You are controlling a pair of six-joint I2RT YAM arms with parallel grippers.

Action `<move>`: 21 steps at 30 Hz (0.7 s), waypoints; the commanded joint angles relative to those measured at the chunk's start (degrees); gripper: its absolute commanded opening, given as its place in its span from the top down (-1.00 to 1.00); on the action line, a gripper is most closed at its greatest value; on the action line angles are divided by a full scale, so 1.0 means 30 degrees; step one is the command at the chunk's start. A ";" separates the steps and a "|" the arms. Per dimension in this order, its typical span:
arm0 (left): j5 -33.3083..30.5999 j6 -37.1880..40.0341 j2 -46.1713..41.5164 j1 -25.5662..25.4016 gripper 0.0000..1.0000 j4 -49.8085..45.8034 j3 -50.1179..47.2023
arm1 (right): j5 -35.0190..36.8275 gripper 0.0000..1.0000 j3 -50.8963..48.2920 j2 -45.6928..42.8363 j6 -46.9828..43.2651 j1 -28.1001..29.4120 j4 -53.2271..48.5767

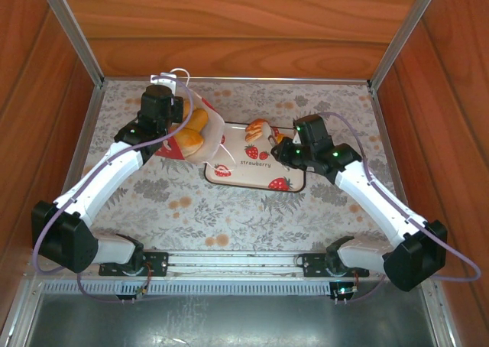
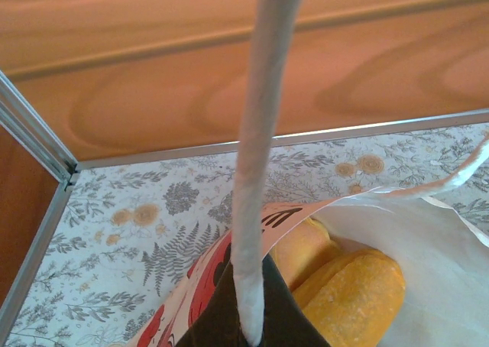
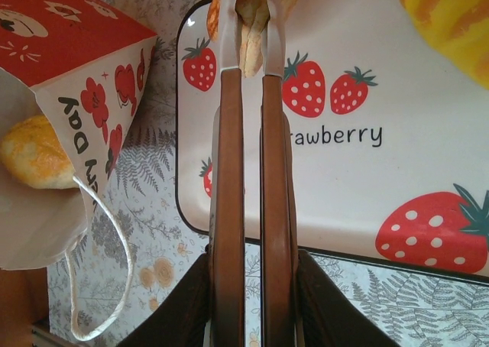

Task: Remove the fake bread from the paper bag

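Seeing fake bread (image 2: 344, 286) inside the tipped paper bag (image 3: 76, 34), just off the tray's (image 3: 412, 87) left edge. Pinching the bag's cord handle (image 2: 260, 133) with the left gripper (image 2: 248, 328), looks like. Clamping one pastry (image 3: 252, 11) over the tray's far edge with the right gripper (image 3: 248, 53). Loads of bare table (image 1: 191, 209) this side of it.

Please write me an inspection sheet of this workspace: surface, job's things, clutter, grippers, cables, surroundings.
Surface: table with fern-print cover, flat.
Job's things: paper bag tilted, mouth open, rolls inside; one bun lying on the strawberry tray.
Clutter: strawberry tray beside the bag; nothing else seen.
Grippers: left gripper shut on the bag's cord handle; right gripper shut on a pastry above the tray.
Cables: purple cable along each arm, in loose loops.
Surroundings: wooden walls, metal frame posts.
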 commanded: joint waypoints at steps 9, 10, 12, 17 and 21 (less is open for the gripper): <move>0.0122 -0.0004 -0.0389 0.0014 1.00 0.0851 0.0219 | 0.1068 0.71 -0.1962 -0.0709 0.1374 -0.0446 -0.0429; 0.0149 -0.0002 -0.0361 0.0001 1.00 0.0835 0.0211 | 0.1099 0.70 -0.2047 -0.0731 0.1493 -0.0462 -0.0730; 0.0199 -0.0002 -0.0360 0.0004 1.00 0.0837 0.0277 | 0.1089 0.67 -0.2179 -0.0873 0.1829 -0.0484 -0.1347; 0.0328 -0.0032 -0.0301 0.0018 1.00 0.0909 0.0308 | 0.1519 0.45 -0.2474 -0.1556 0.2228 -0.0484 -0.2444; 0.0452 -0.0061 -0.0213 0.0016 1.00 0.0921 0.0362 | 0.1581 0.41 -0.2499 -0.1508 0.2306 -0.0512 -0.2994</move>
